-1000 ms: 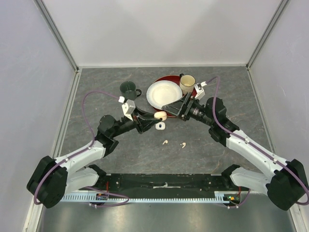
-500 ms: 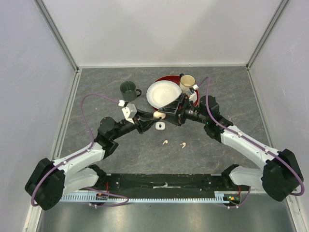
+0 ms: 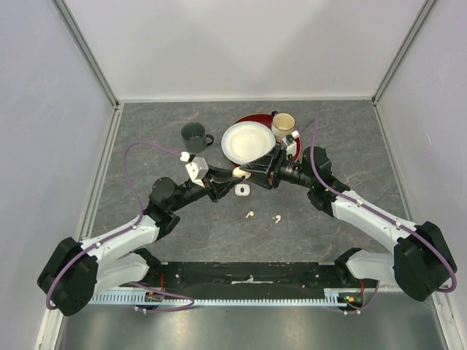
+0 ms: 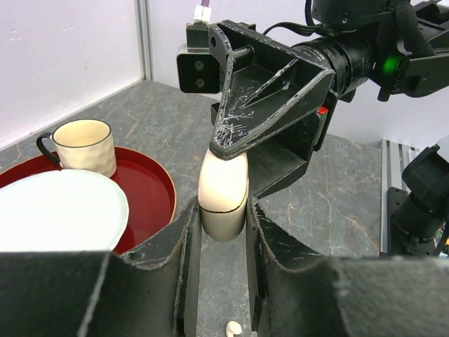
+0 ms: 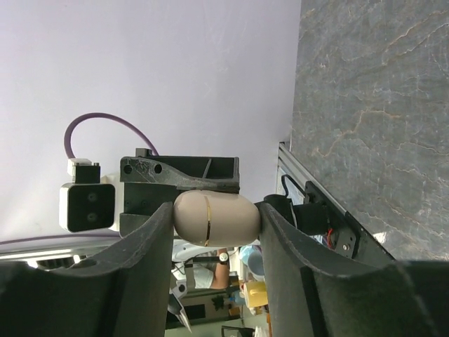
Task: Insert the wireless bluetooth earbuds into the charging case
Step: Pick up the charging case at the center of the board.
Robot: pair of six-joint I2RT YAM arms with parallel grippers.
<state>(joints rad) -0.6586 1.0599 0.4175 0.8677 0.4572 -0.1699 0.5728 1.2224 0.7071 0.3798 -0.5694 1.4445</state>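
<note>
The peach charging case (image 3: 238, 172) is held above the middle of the tabletop. The left gripper (image 3: 228, 177) is clamped on one half and the right gripper (image 3: 248, 170) across both (a thin seam runs between). One earbud (image 3: 249, 214) and a second earbud (image 3: 277, 218) lie apart toward the near edge.

Top overhead, distant; wrists close, opposed, both on case (image 4: 223, 193).
</note>
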